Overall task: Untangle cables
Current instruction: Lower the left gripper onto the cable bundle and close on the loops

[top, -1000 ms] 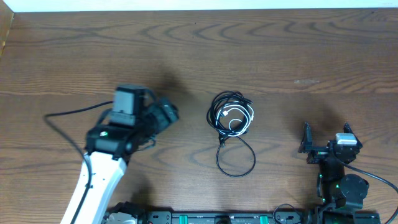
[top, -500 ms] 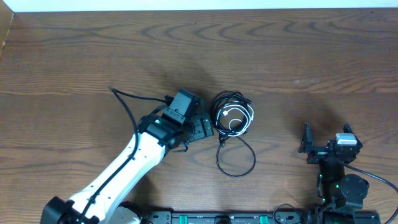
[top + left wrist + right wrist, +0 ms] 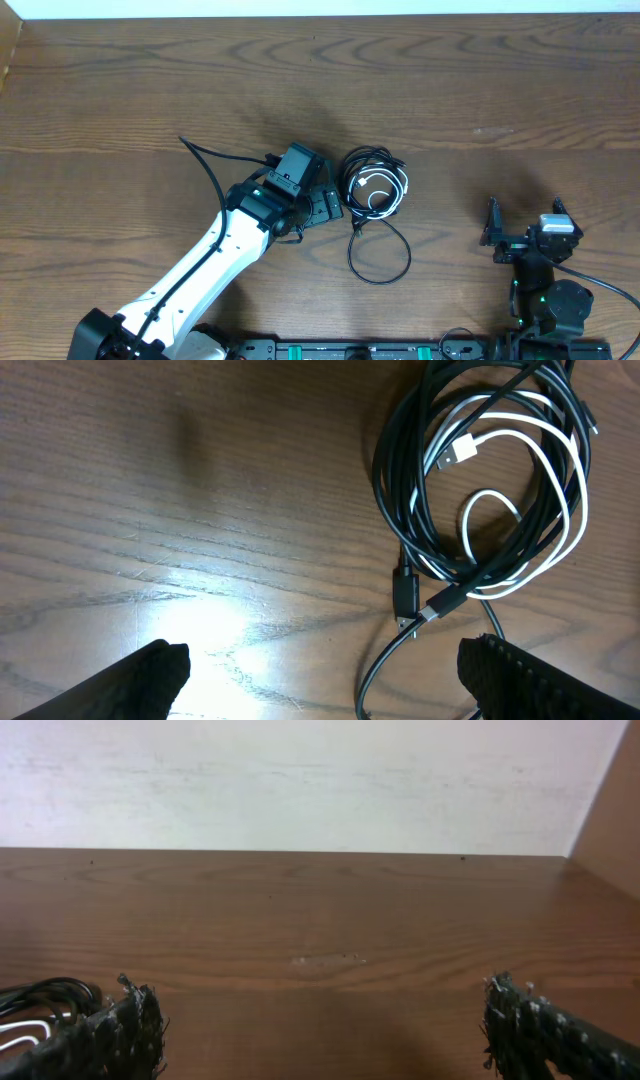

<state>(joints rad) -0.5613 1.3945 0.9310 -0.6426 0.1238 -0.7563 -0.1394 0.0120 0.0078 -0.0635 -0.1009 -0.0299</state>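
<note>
The cables (image 3: 372, 186) lie in a tangled coil at the table's middle: black cords wound together with a shorter white cord (image 3: 520, 510), and one black loop (image 3: 380, 250) trailing toward the front. Two black plug ends (image 3: 405, 592) sit at the coil's lower edge. My left gripper (image 3: 325, 205) is open, just left of the coil and above the table; its fingertips show at the bottom corners of the left wrist view (image 3: 320, 680). My right gripper (image 3: 525, 222) is open and empty at the front right, far from the coil. The coil's edge shows in the right wrist view (image 3: 40, 1005).
The wooden table (image 3: 480, 80) stretches all round the coil. A white wall (image 3: 300, 780) stands behind the table's far edge. The arm bases and a black rail (image 3: 350, 350) line the front edge.
My left arm has swung from the left across to the coil's left side, then settled there with little further motion. The cables and right arm have not moved.
</note>
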